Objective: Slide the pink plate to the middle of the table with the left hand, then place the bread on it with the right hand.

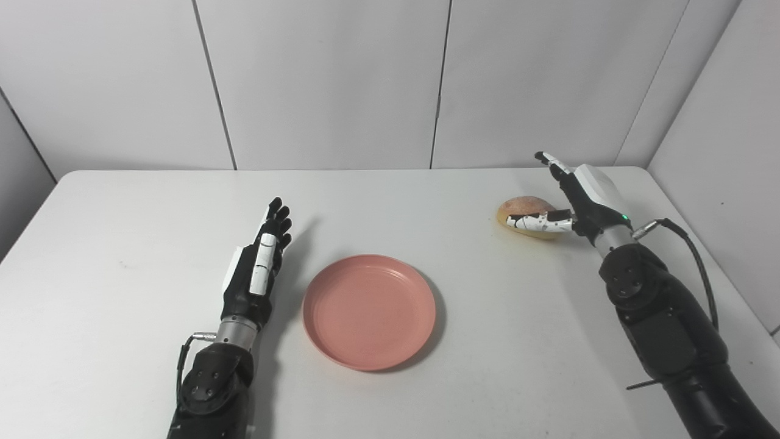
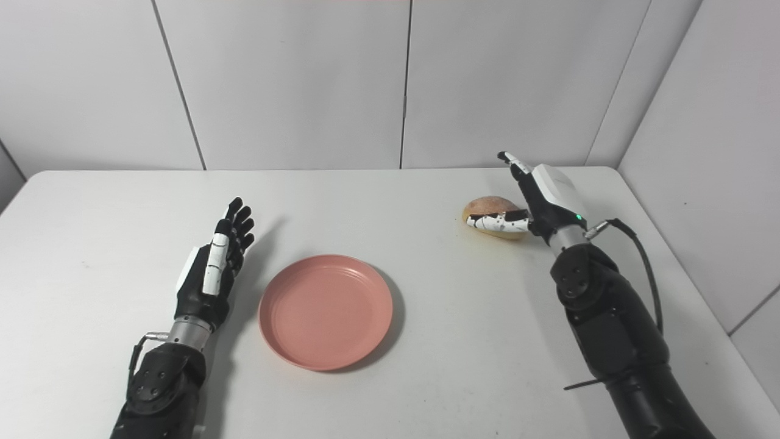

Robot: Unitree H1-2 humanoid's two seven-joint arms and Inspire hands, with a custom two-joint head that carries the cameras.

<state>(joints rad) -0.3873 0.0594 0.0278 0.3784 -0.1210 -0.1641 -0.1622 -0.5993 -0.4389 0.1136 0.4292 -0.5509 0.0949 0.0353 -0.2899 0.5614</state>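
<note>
Pink plate (image 1: 369,311) mid-table (image 1: 122,231), empty. Left hand (image 1: 259,268) just beside it, fingers straight, holding nothing. Right hand (image 1: 576,201) spread around bread (image 1: 525,210), not clasped.

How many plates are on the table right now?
1. The pink plate sits near the middle of the table, right of the open left hand. Nothing seems to hide another.
</note>
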